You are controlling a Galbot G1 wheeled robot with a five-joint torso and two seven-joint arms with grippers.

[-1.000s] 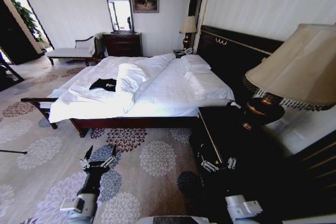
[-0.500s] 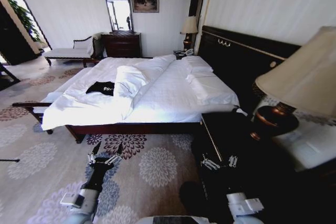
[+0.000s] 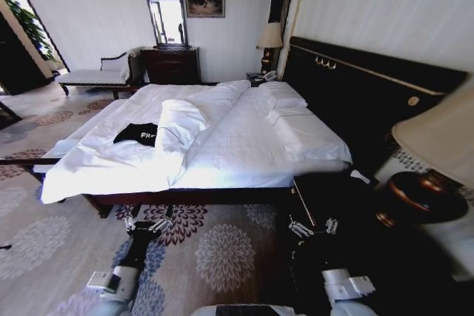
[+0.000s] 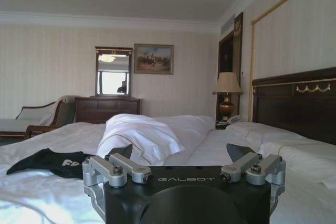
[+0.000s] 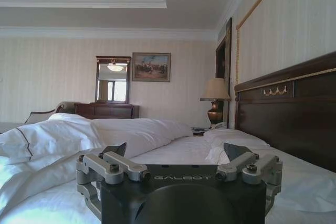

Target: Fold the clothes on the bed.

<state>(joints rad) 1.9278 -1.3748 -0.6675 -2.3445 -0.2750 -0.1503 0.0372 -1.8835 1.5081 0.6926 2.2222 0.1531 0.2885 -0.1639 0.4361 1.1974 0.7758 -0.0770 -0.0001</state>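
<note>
A black T-shirt (image 3: 136,135) with white lettering lies on the near left part of the white bed (image 3: 244,146), beside a bunched fold of duvet. The left wrist view shows the T-shirt (image 4: 50,162) flat on the sheet beyond the open left gripper (image 4: 181,153). In the head view my left gripper (image 3: 148,221) hangs open over the carpet just short of the bed's side rail. My right gripper (image 3: 313,225) is open too, over the dark nightstand at the bed's near right corner. The right wrist view looks across the bed past the open right gripper (image 5: 176,151).
A dark nightstand (image 3: 333,197) with a lamp (image 3: 437,153) stands close on my right. The tall dark headboard (image 3: 363,94) runs along the right wall. A chaise (image 3: 96,75), dresser (image 3: 172,64) and mirror stand against the far wall. Patterned carpet (image 3: 222,257) lies in front of me.
The whole head view has shifted: the bed is nearer and larger, the lamp has slid toward the right edge. Both grippers hold the same open pose.
</note>
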